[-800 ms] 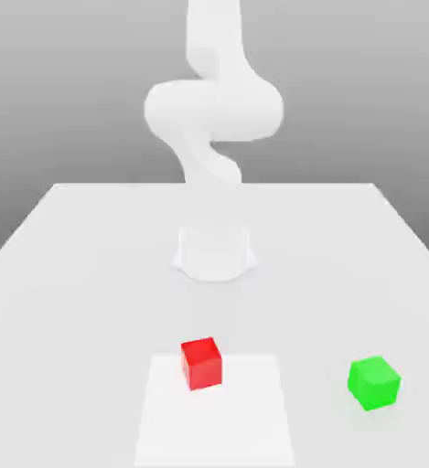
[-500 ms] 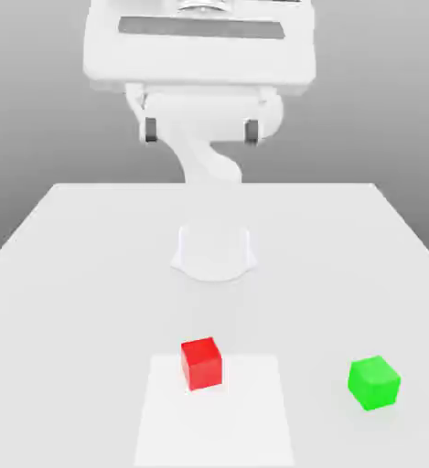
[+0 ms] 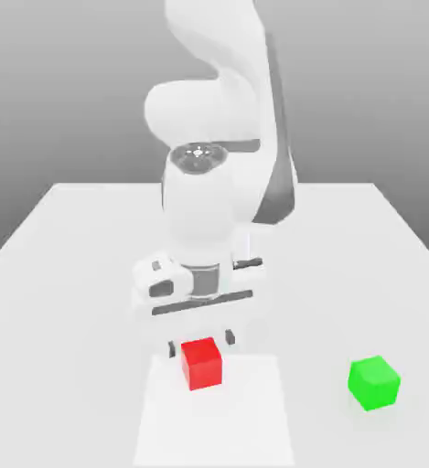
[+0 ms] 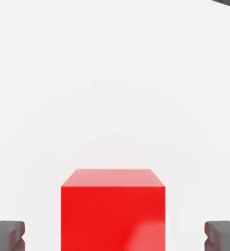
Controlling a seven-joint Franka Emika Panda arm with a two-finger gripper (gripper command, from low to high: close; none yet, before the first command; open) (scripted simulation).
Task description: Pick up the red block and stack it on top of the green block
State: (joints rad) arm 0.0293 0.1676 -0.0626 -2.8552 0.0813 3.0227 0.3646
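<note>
A white robot arm reaches down over a white table [image 3: 62, 274]; its two-finger gripper [image 3: 200, 345] hangs low, just behind and above a small red plastic-looking cube [image 3: 202, 363]; the cube sits flat on a slightly brighter square patch [image 3: 254, 411] near the table's front edge. From the hand view the red cube [image 4: 113, 211] lies between two dark fingertips [image 4: 7, 234], one to each side with clear gaps; so the fingers are spread wide and grasp nothing. A small green cube [image 3: 374, 382] rests on the table, well apart from the red one, toward the exterior view's right. As a judgement: the task is at an early stage; the approach is nearly made, but the grasp, the lift, the carry across and the placing on the green cube are all left to do. No containers are present; both cubes sit directly on the table surface.
</note>
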